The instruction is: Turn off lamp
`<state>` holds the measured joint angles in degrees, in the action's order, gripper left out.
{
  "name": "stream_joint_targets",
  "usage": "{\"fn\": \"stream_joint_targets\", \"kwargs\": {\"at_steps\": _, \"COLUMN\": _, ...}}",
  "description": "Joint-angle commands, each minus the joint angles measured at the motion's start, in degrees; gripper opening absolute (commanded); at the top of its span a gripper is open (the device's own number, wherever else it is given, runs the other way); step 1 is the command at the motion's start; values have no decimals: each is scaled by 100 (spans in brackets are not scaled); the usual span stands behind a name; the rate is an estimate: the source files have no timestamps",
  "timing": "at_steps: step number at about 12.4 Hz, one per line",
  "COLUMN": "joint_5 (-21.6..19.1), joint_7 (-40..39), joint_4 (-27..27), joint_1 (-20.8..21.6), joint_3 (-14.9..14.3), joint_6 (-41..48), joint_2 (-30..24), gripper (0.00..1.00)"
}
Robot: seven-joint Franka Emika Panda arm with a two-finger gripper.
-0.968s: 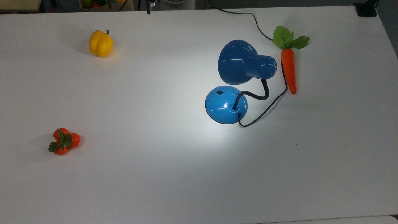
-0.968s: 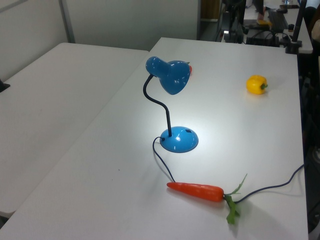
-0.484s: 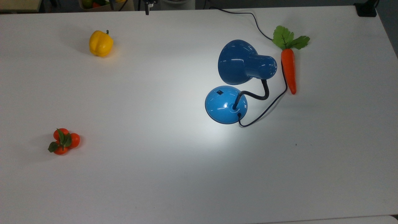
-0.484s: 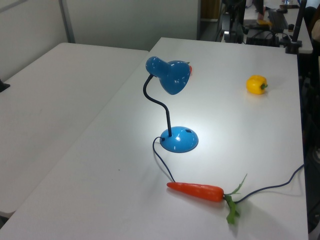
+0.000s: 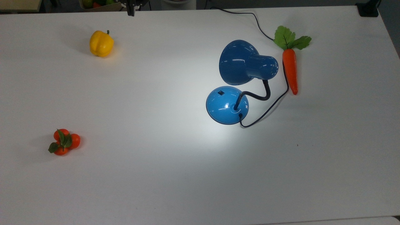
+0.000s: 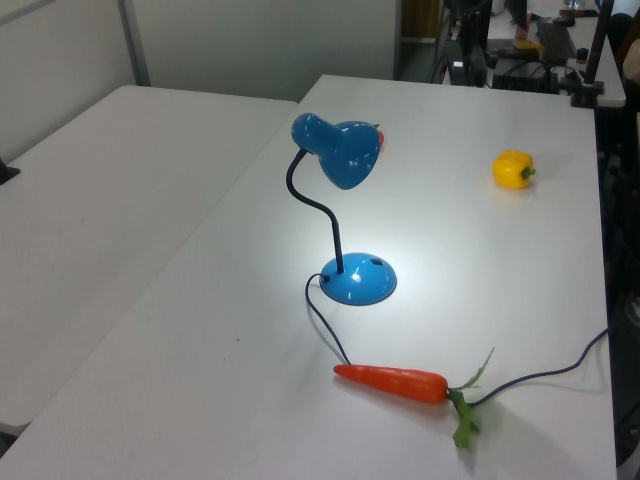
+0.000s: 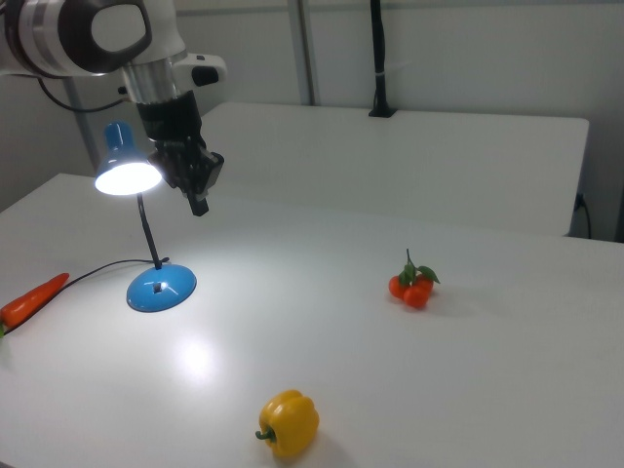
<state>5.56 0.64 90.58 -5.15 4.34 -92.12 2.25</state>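
Observation:
The blue lamp stands right of the table's middle in the top view, and it is lit, throwing a bright patch on the table. Its domed base [image 5: 227, 105] carries a small black switch [image 5: 221, 92], and a black bendy neck rises to the shade [image 5: 240, 62]. The left view shows the base [image 6: 358, 280] and shade [image 6: 345, 152]. In the right view the glowing shade [image 7: 129, 175] hangs over the base [image 7: 161, 288]. My gripper [image 7: 198, 203] hovers high well away from the shade, fingers shut on nothing. In the top view the gripper [image 5: 131, 12] is at the far edge.
An orange carrot [image 5: 290, 73] lies just right of the lamp, with the black cord [image 5: 268, 111] looping beside it. A yellow pepper [image 5: 101, 43] sits far left in the top view. A cluster of small tomatoes [image 5: 63, 142] lies at the near left.
In the top view my gripper has closed at the far table edge. The lamp and the other objects have not moved.

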Motion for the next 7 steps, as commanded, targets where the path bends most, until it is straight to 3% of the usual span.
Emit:
{"fn": "stream_joint_targets", "kwargs": {"at_steps": 1, "joint_5": 15, "joint_7": -178, "joint_4": -32, "joint_1": 32, "joint_3": -12, "joint_6": 150, "joint_2": -14, "gripper": 0}}
{"fn": "stream_joint_targets", "kwargs": {"at_steps": 5, "joint_5": -29, "joint_7": -231, "joint_4": 117, "joint_1": 111, "joint_3": 49, "joint_6": 37, "joint_2": 47, "gripper": 0}}
{"fn": "stream_joint_targets", "kwargs": {"at_steps": 7, "joint_5": -38, "joint_7": -222, "joint_4": 327, "joint_1": 364, "joint_3": 75, "joint_6": -445, "joint_2": 170, "gripper": 0}}
